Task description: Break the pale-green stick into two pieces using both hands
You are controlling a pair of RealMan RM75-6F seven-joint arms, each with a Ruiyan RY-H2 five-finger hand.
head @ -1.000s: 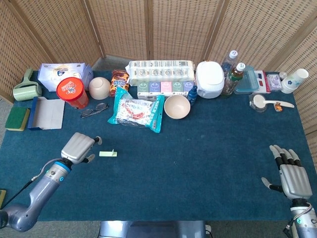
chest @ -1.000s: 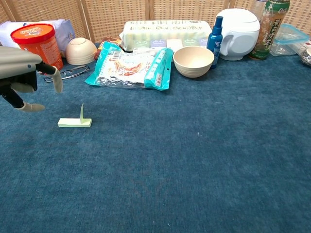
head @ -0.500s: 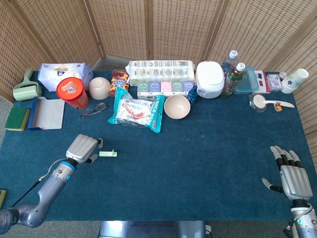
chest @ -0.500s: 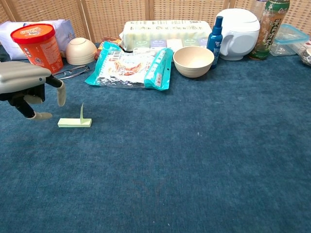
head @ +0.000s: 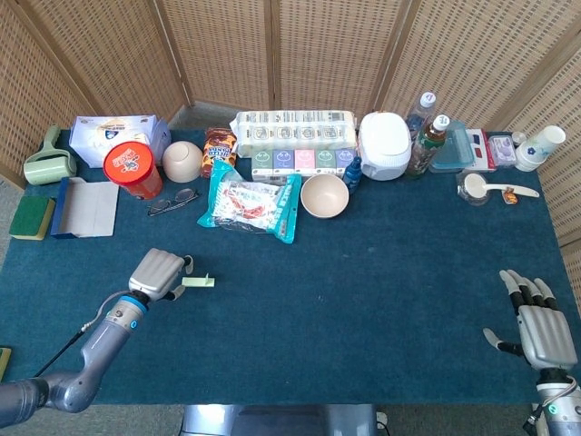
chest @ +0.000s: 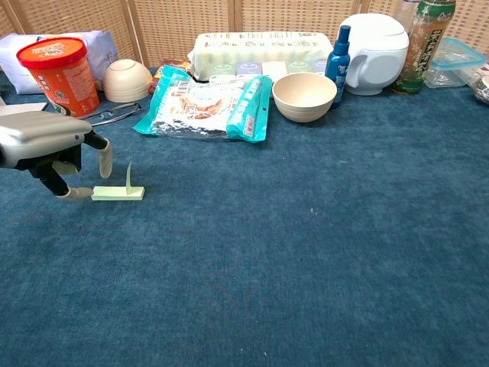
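The pale-green stick (head: 198, 282) (chest: 117, 193) lies flat on the blue cloth at the left, with a thin flap standing up near its right end. My left hand (head: 160, 273) (chest: 50, 147) hovers just left of the stick, fingers curled downward and apart, holding nothing. One fingertip (chest: 76, 193) reaches the stick's left end; whether it touches I cannot tell. My right hand (head: 532, 323) hovers at the table's front right corner, far from the stick, fingers spread and empty. The chest view does not show it.
A snack bag (head: 250, 205) and a beige bowl (head: 324, 194) lie behind the stick. Glasses (head: 172, 202), a red tub (head: 132, 168) and a blue notebook (head: 86, 207) sit at back left. Bottles, a white cooker (head: 385, 145) and boxes line the back edge.
My left hand has slid right and down toward the stick's left end, closing the gap. The stick has not moved. The right hand has drifted slightly toward the front edge.
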